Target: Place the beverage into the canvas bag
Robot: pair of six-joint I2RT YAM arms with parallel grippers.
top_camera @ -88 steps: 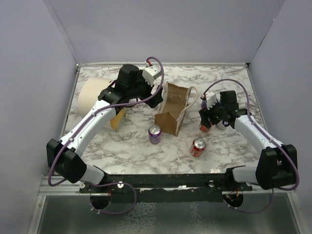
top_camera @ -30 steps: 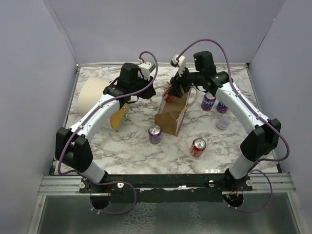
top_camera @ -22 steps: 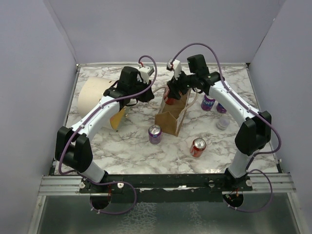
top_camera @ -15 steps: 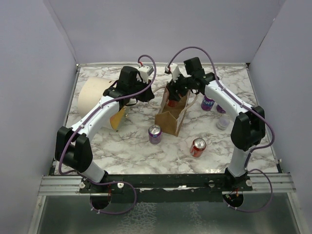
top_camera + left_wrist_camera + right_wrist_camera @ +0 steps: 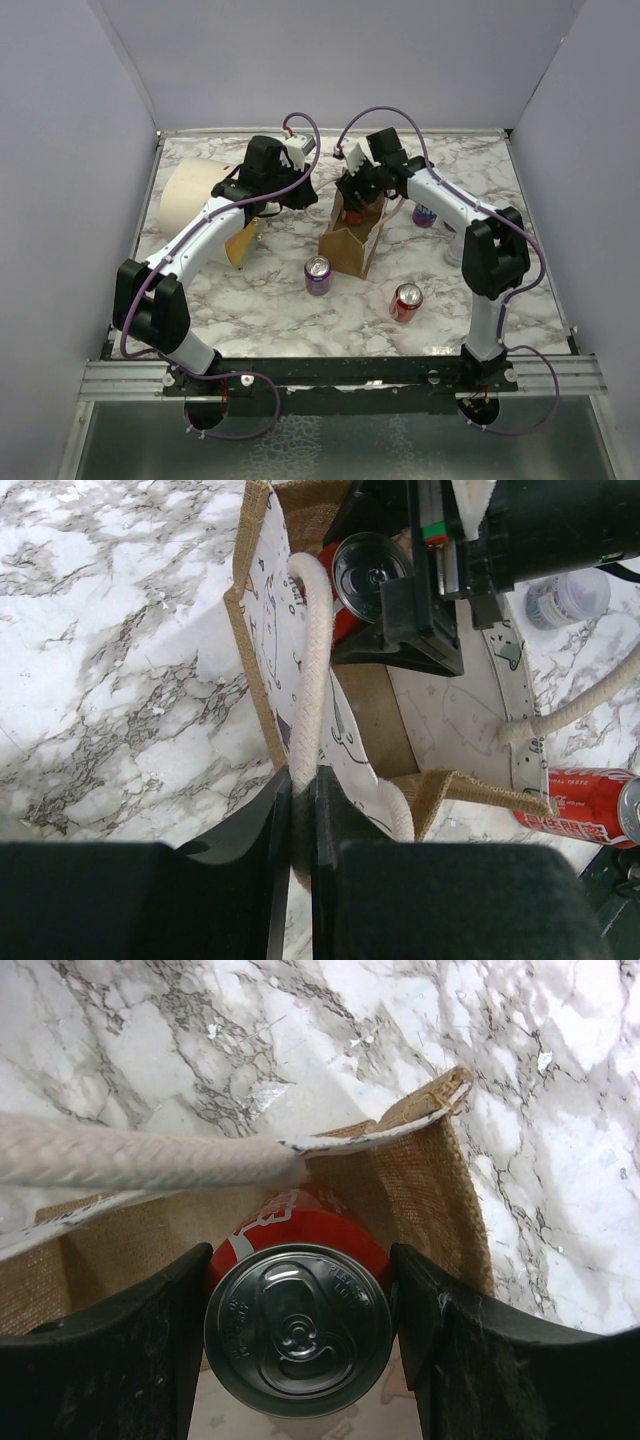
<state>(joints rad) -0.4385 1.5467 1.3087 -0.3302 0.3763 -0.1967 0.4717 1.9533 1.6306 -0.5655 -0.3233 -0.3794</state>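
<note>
Nearest my bases, a purple can (image 5: 318,274) and a red can (image 5: 406,301) sit loose on the marble table (image 5: 250,310). Just behind them the canvas bag (image 5: 345,245) is open. My left gripper (image 5: 300,790) is pinched tight on its cream handle (image 5: 312,650). My right gripper (image 5: 300,1295) has the beverage can (image 5: 297,1332) clamped, down inside the bag's mouth.

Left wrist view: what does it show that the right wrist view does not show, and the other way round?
Only left wrist: the left pincer shut on a bag handle, a second red can standing on the table, and a clear bottle. Only right wrist: white print on the side of the held can. Both: the held can in the right pincer, the bag, a handle and the table.
</note>
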